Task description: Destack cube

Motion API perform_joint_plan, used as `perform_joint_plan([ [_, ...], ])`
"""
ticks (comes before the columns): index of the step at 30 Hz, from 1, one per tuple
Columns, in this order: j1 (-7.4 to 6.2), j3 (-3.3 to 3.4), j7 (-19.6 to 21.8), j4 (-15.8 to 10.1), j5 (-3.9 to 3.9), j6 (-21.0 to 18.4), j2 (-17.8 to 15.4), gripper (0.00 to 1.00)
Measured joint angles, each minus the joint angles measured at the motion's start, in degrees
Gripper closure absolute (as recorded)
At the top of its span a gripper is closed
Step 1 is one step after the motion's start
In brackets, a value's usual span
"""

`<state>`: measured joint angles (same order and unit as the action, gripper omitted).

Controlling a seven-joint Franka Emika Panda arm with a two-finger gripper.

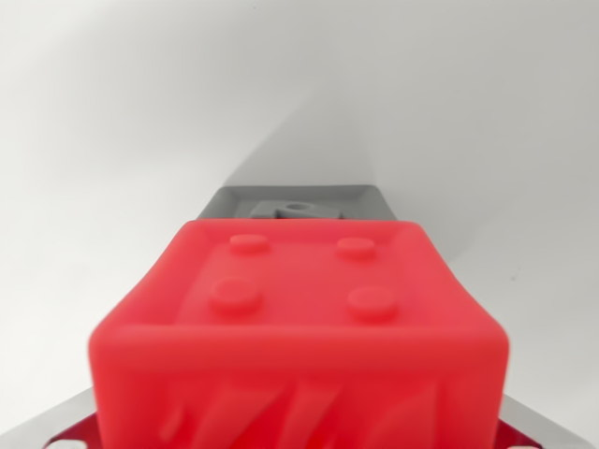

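Observation:
A red cube (299, 318) with raised round studs on its upper face fills the lower half of the wrist view, very close to the camera. My gripper (299, 309) is shut on it. A grey cube (295, 201) shows just behind the red cube's far edge. Shiny metal parts of both fingers peek out at the bottom corners (56, 426). The cube's left side bows inward as if squeezed. Its underside is hidden, and no third cube is in view.
A plain white surface (112, 140) lies all around, with a soft grey shadow (328, 122) stretching away behind the grey cube.

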<state>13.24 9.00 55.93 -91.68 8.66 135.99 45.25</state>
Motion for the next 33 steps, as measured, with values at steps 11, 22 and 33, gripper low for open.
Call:
perform_joint_plan([
  [11, -0.01, 0.00, 0.00, 0.00, 0.00, 0.00, 0.00, 1.00],
  [22, -0.04, 0.07, 0.01, -0.02, 0.00, -0.42, -0.61, 1.00],
  [33, -0.16, 0.26, 0.03, -0.24, -0.02, -1.69, -2.20, 1.00],
])
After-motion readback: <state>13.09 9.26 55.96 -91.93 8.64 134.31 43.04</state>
